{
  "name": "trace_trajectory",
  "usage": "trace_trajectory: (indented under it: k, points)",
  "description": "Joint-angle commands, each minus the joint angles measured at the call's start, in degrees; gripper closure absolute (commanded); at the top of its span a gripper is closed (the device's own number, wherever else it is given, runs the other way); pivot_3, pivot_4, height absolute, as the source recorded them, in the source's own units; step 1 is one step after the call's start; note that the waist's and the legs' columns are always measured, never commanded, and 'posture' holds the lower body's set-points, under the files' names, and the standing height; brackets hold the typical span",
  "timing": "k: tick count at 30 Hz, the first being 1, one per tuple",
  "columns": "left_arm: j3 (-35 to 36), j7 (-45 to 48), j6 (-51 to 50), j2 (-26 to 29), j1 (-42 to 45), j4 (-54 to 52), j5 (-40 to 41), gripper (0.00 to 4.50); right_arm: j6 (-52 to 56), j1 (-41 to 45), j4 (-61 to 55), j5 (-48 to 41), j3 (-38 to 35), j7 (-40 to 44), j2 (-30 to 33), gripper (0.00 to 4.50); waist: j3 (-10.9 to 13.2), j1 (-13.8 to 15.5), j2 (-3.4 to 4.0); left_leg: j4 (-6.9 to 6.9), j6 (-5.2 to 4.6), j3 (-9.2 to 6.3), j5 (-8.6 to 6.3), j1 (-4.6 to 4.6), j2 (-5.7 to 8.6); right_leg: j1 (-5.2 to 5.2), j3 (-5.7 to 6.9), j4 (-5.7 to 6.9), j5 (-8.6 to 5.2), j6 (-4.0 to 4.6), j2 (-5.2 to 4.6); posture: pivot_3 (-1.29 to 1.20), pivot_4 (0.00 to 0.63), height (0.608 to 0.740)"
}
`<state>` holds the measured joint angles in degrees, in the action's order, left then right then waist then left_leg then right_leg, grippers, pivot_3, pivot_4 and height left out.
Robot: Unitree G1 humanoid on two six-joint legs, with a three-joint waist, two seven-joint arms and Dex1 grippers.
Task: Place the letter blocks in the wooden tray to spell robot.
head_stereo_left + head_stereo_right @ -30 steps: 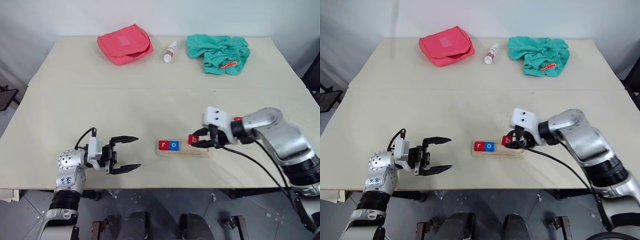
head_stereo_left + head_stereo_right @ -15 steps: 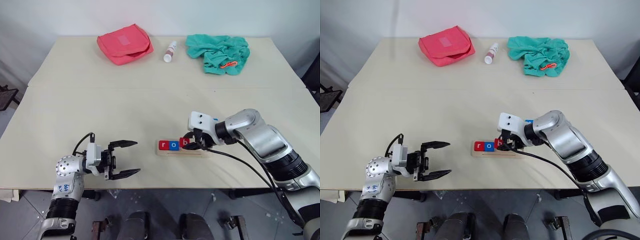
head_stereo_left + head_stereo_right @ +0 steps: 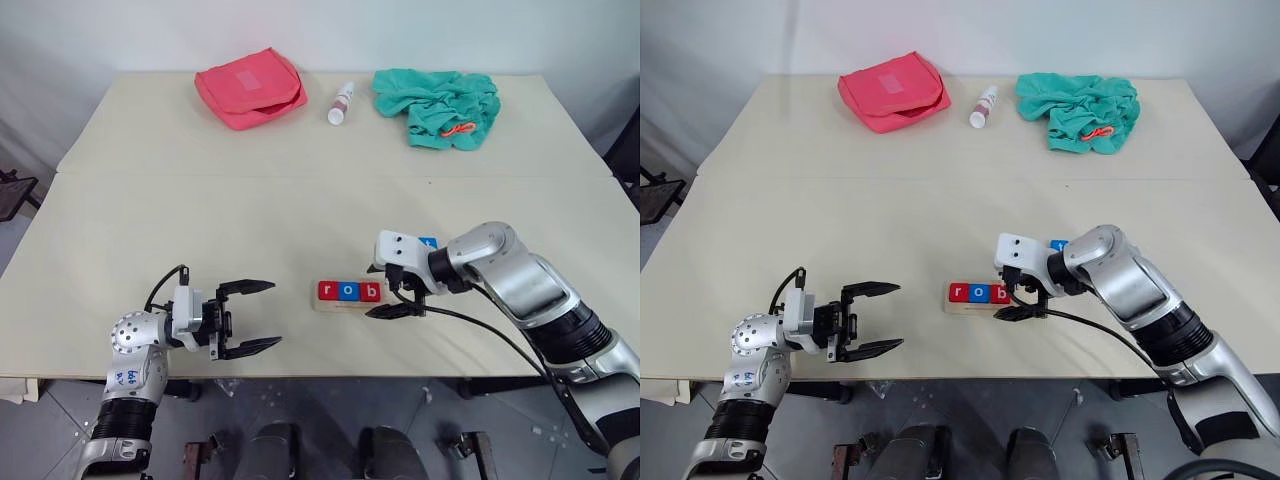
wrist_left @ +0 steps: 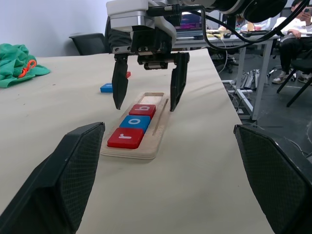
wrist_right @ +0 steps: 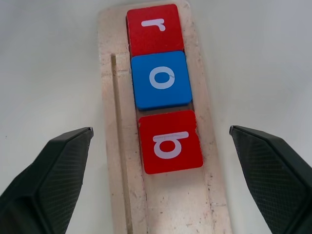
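The wooden tray (image 3: pixel 392 303) lies near the table's front edge. In it sit three letter blocks side by side: red r (image 3: pixel 327 291), blue o (image 3: pixel 348 291) and red b (image 3: pixel 370 291). My right gripper (image 3: pixel 393 292) hangs open just over the tray, its fingers (image 5: pixel 48 180) straddling the b (image 5: pixel 170 141) without touching it. A loose blue block (image 3: pixel 428 242) lies on the table behind that gripper, with a red one (image 4: pixel 127 74) beyond it. My left gripper (image 3: pixel 275 313) stands open and empty to the tray's left, pointing at it.
A pink pouch (image 3: pixel 250 87), a white bottle (image 3: pixel 341 103) and a green cloth (image 3: pixel 437 105) lie along the table's far edge. The table's front edge runs close below the tray. A person (image 4: pixel 298 17) sits at a desk beyond the table's right side.
My right gripper carried the red b leftward along the tray, set it against the blue o and opened. The left gripper stayed where it was.
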<state>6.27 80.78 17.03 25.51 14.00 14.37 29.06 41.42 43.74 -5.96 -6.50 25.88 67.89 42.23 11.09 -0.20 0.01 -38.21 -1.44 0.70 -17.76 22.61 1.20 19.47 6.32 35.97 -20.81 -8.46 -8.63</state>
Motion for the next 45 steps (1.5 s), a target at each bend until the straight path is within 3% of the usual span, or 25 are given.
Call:
trace_trajectory:
  k: [1, 6, 16, 19, 26, 35, 45]
  points:
    - [0.5, -0.2, 0.5, -0.2, 0.5, -0.2, 1.1, 0.0, 0.9, -1.1, -4.1, -1.7, -4.3, -0.7, 1.2, 0.02, 0.0, 0.1, 0.0, 0.0, 0.0, 0.0, 0.0, 0.0, 0.0, 0.0, 0.0, 0.0, 0.0, 0.0, 0.0, 0.0, 0.15, 0.74]
    - [0.6, 0.0, 0.5, -0.3, 1.0, 0.4, 1.1, 0.0, 1.3, -6.1, -7.3, -6.3, -12.4, -0.9, 3.7, 0.02, 0.0, 0.3, 0.0, -0.01, 0.0, -0.02, 0.0, 0.02, 0.02, -0.02, 0.01, -0.01, 0.0, 0.0, 0.0, 0.0, 0.15, 0.74]
    - [0.6, 1.0, 0.7, -0.5, 2.1, 2.5, 1.4, 0.0, -1.3, -23.0, -5.5, -10.6, -37.3, -11.2, 5.8, 0.02, 0.0, 0.3, -0.02, 0.02, 0.0, 0.03, 0.0, 0.0, -0.01, -0.05, 0.03, -0.03, 0.0, 0.0, 0.0, 0.0, 0.15, 0.74]
    - [0.7, 2.0, 0.7, -0.4, 3.5, 4.6, 1.3, 0.0, -2.3, -30.9, -5.6, -11.8, -47.2, -15.6, 4.0, 0.02, 0.0, 1.1, -0.02, 0.05, 0.0, 0.01, 0.0, 0.01, 0.03, -0.06, 0.05, -0.02, 0.0, 0.0, -0.02, 0.0, 0.15, 0.74]
    - [0.6, 4.1, 0.9, -0.6, 6.8, 8.1, 1.2, 0.0, -3.9, -42.2, -10.6, -15.4, -57.1, -21.6, -1.2, 0.02, 0.0, 1.5, -0.01, 0.02, 0.0, 0.18, 0.01, -0.08, -0.02, -0.1, -0.03, -0.02, 0.0, 0.0, 0.0, 0.0, 0.15, 0.74]
    - [0.7, 5.9, 0.8, -0.5, 9.1, 10.5, 0.9, 0.0, -5.9, -51.0, -16.2, -19.8, -60.0, -23.6, -4.7, 0.02, 0.0, 1.5, -0.01, 0.06, 0.0, 0.22, 0.01, -0.16, -0.01, -0.12, -0.08, -0.02, 0.0, 0.0, 0.0, 0.0, 0.15, 0.74]
    - [0.9, 6.5, 0.4, 0.1, 9.5, 10.5, 1.2, 0.0, -7.4, -50.4, -15.4, -21.6, -59.3, -25.4, -3.6, 0.02, 0.0, 1.5, -0.01, 0.04, -0.01, 0.23, 0.01, -0.19, -0.01, -0.15, -0.11, -0.02, 0.0, 0.0, 0.0, 0.0, 0.15, 0.74]
